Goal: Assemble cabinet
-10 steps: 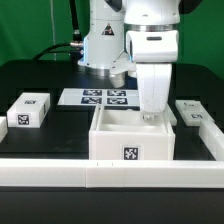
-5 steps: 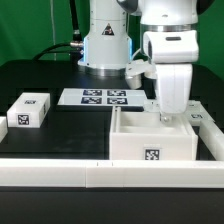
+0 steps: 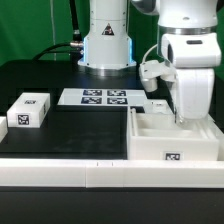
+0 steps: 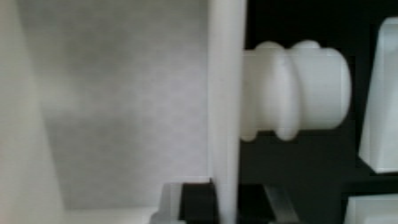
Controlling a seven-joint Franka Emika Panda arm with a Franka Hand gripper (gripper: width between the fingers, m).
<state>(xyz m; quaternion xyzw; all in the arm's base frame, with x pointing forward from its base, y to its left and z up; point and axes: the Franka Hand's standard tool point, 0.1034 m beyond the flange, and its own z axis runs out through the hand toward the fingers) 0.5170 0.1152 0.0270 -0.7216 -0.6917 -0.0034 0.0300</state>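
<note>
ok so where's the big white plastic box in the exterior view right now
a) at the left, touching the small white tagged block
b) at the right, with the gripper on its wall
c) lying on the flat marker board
b: the large white plastic cabinet box sits at the exterior view's right with the gripper closed on its thin wall, well apart from the small white tagged block at the left and off the marker board.

Black table (image 3: 70, 130) in the exterior view, cabinet (image 3: 150, 145) sitting at the view's right beside the white rail (image 3: 60, 172) along the front edge, small white tagged block (image 3: 29, 110) well apart at the left, marker board (image 3: 95, 97) lying flat farther back
</note>
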